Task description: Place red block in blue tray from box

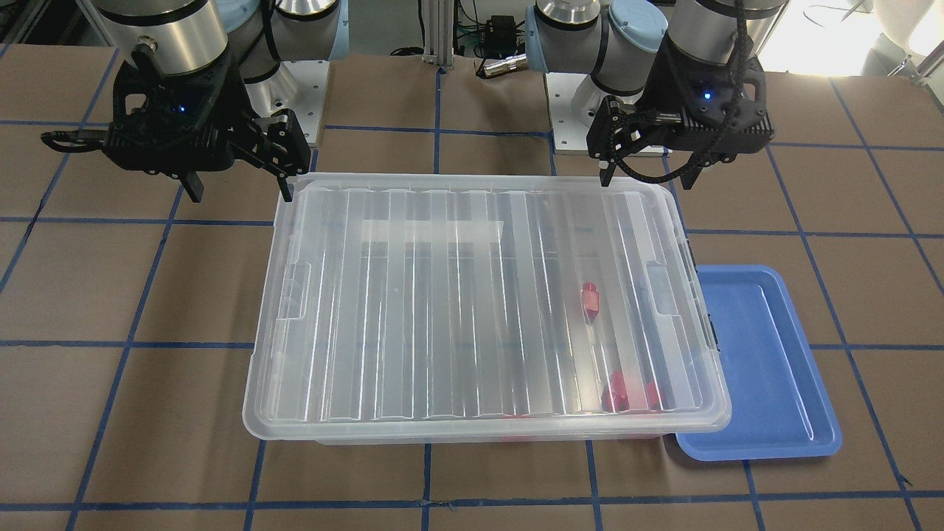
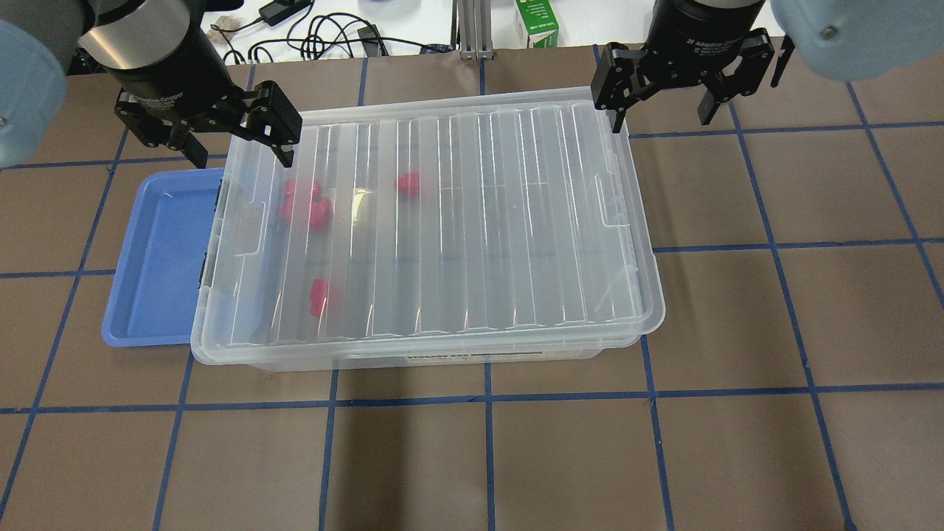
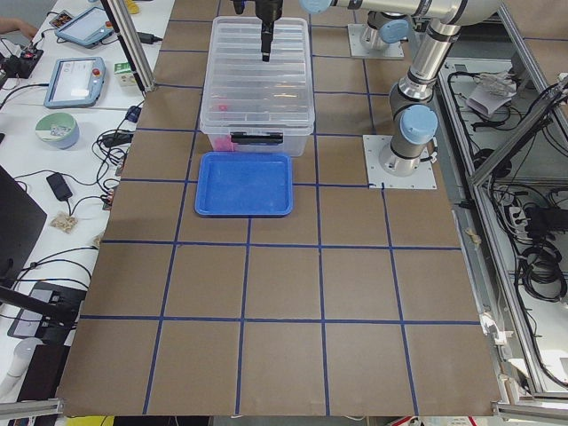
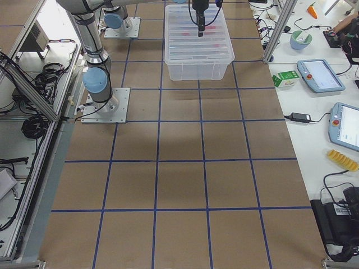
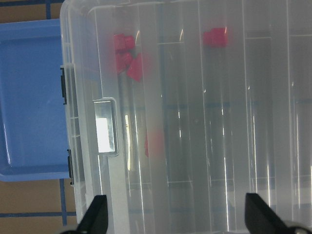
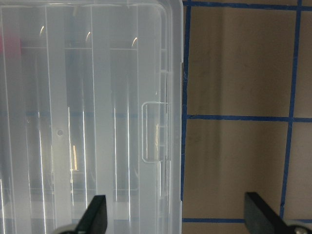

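Observation:
The box (image 2: 472, 221) is a clear bin with its ribbed lid on, at the table's middle; it also shows in the front view (image 1: 457, 310). Several red pieces lie inside, blurred through the lid. One red block (image 1: 590, 299) with a stub lies apart from the others, and shows in the overhead view (image 2: 319, 295). The blue tray (image 2: 158, 251) lies empty against the box's end on my left. My left gripper (image 2: 240, 151) is open and empty, above the lid's tray-side end. My right gripper (image 2: 661, 118) is open and empty, above the opposite end.
Two or three red pieces (image 2: 302, 203) cluster inside the box near the tray end, and one more red piece (image 2: 409, 184) lies further in. A dark latch (image 5: 63, 85) shows on the box's tray-side wall. Brown table with blue tape lines (image 2: 487, 398) surrounds the box.

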Controlling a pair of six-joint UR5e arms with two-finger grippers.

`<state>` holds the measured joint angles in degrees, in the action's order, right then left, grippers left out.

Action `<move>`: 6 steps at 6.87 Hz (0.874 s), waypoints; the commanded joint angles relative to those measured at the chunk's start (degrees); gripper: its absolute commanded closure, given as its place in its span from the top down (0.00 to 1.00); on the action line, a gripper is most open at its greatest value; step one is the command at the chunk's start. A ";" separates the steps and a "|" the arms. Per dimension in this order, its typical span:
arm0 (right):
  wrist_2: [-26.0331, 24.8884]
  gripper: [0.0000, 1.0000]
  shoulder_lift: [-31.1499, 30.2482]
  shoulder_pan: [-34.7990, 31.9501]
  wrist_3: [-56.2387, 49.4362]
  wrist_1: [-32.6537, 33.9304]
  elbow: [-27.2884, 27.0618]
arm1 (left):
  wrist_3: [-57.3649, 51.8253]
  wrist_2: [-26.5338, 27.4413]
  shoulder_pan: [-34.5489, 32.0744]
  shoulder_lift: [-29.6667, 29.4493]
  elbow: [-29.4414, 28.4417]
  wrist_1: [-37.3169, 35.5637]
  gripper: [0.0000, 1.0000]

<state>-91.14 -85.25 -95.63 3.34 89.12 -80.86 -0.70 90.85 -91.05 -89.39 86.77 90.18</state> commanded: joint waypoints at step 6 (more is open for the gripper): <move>-0.35 1.00 0.78 1.58 -1.58 0.52 -1.83 | 0.00 -0.06 0.00 0.01 -0.02 0.00 1.00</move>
<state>-91.60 -84.94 -94.71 2.01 89.26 -81.38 -0.73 90.79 -91.05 -89.39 86.77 90.18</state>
